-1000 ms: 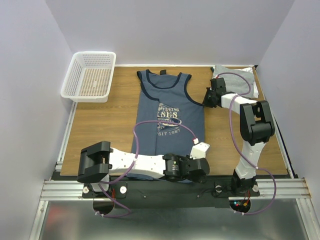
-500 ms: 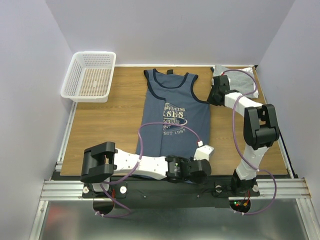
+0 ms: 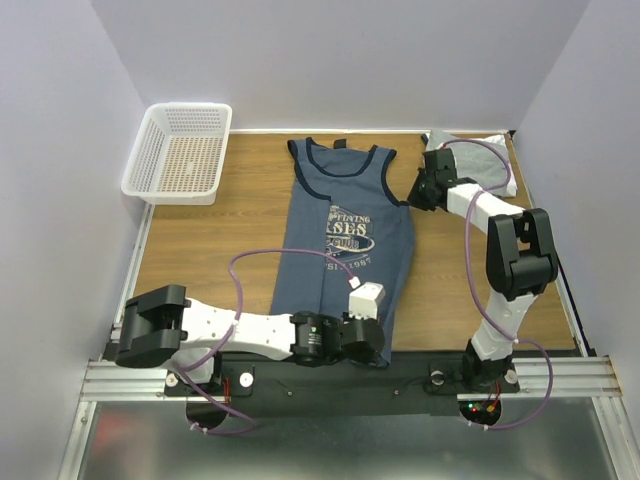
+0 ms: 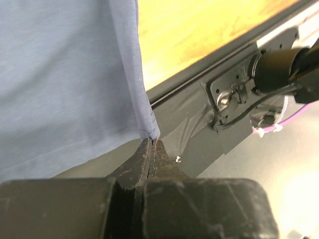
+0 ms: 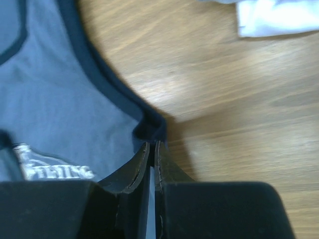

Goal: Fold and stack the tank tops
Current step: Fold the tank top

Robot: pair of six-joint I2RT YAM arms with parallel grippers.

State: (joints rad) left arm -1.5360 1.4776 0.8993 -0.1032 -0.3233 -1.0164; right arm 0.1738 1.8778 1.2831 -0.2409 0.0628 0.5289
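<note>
The wooden bench (image 3: 200, 250) carries everything, and the navy tank top (image 3: 345, 230) serves as the marker for the rest. It lies flat in the middle, print up, with its neck towards the far wall and its hem at the near edge. Its left side is already folded inward over part of the print, and its right side is still to be folded.

The white mesh basket (image 3: 180, 150) sits well off to the top's left, by the far corner, clear of the work. The folded pile (image 3: 480, 165) of grey and white tops lies just beyond the navy top's right shoulder. That is probably where this one will be stacked once folded.

The right claw (image 5: 152, 149) is at the navy top's right armhole. Its jaws are pressed almost together on the dark trim, which bunches at the tips. The left claw (image 4: 151, 147) is at the top's near right hem corner, where the cloth reaches the black rail at the bench edge. Its jaws are pressed tight, with that corner pinched at the very tips.

Both grips are on the right side, one high and one low. This suits carrying that edge across as a straight line. The hold on the hem is slight and could slip.
</note>
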